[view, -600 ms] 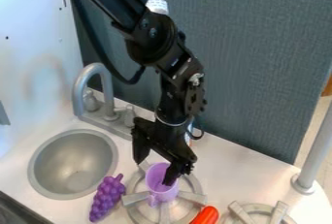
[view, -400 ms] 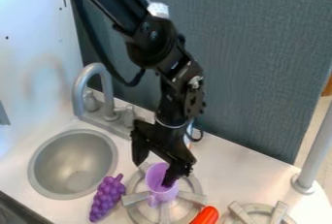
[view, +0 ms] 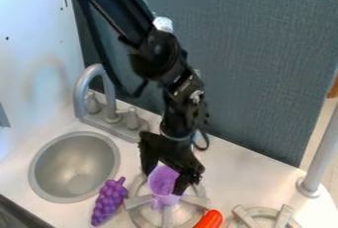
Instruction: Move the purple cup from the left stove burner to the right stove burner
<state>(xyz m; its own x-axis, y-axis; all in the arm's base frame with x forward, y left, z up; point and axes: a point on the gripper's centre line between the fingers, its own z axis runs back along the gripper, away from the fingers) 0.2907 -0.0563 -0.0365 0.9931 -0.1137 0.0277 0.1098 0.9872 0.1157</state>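
Purple cup [view: 165,200]: on left burner [view: 167,217], upright, mouth upward, long axis near vertical | Claw [view: 163,183]: spread wide at the cup's rim | Grapes [view: 109,201]: beside burner, worktop [view: 228,172]

Toy kitchen with sink [view: 74,168], burners [view: 167,216]

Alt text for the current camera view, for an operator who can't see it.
Open black gripper at a purple cup on a stove burner. Purple toy grapes lie between burner and gray sink; a red object sits at the bottom edge, near a second burner.
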